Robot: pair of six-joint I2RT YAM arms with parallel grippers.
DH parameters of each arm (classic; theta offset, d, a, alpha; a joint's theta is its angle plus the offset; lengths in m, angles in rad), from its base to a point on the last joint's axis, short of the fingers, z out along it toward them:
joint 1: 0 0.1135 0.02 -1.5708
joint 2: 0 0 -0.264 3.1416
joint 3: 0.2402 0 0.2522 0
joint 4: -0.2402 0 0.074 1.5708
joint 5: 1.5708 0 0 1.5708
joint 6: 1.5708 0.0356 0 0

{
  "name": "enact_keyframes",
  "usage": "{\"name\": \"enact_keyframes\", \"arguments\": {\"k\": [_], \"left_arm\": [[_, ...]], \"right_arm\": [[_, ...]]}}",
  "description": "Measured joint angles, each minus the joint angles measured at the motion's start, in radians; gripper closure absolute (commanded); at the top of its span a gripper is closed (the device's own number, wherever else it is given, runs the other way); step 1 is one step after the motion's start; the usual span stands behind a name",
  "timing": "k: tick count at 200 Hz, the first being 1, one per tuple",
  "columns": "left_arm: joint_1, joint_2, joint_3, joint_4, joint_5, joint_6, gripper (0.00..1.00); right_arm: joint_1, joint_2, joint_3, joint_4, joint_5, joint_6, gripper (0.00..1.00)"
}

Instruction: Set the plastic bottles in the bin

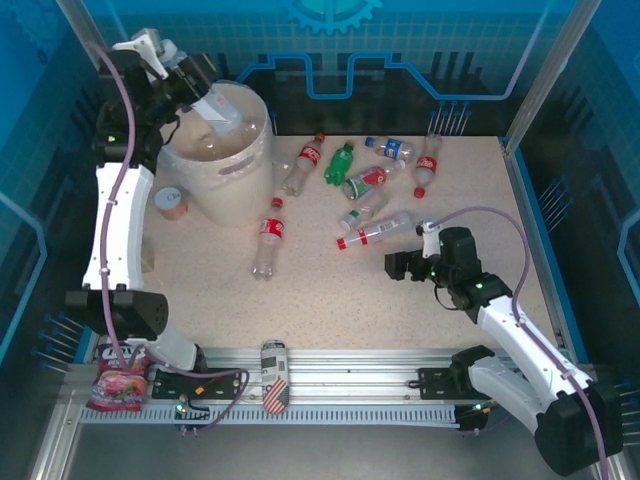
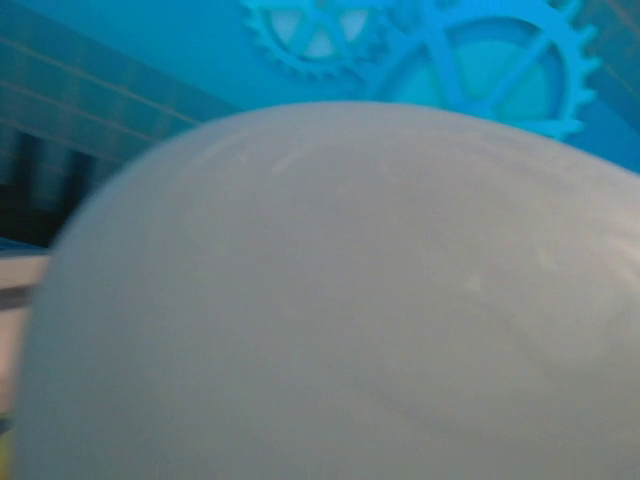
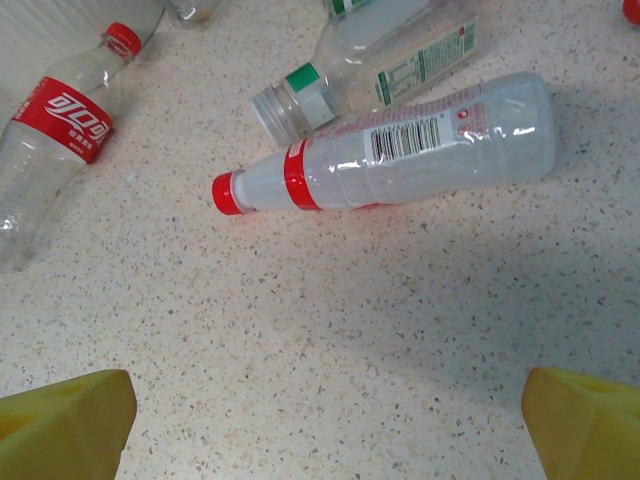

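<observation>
The right end effector is being held spread wide over the desk, its yellow fingertips well apart; a red-capped clear bottle is being seen lying ahead of it, just beside a green-labelled bottle; the left end effector is being held over the cream bin; it is spread partway.
</observation>
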Motion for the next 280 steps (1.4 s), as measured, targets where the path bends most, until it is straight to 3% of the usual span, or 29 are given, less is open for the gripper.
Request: {"name": "enact_keyframes", "arguments": {"k": [71, 144, 226, 261, 280], "left_arm": [[0.040, 0.330, 0.306, -0.286, -0.034, 0.255, 1.00], [0.034, 0.417, 0.297, -0.419, -0.020, 0.408, 1.00], [-0.032, 0.520, 0.256, -0.454, -0.020, 0.464, 1.00], [-0.033, 0.540, 0.250, -0.464, -0.021, 0.472, 0.67], [-0.033, 0.540, 0.241, -0.467, -0.021, 0.484, 0.55]], "right_arm": [[-0.001, 0.027, 0.000, 0.000, 0.000, -0.004, 0.00], [-0.006, 0.061, 0.000, 0.002, 0.000, -0.012, 0.00], [-0.006, 0.083, 0.000, 0.008, 0.001, -0.015, 0.00], [-0.006, 0.082, 0.000, 0.007, 0.001, -0.015, 0.00], [-0.006, 0.081, 0.000, 0.007, 0.004, -0.015, 0.00]]}}
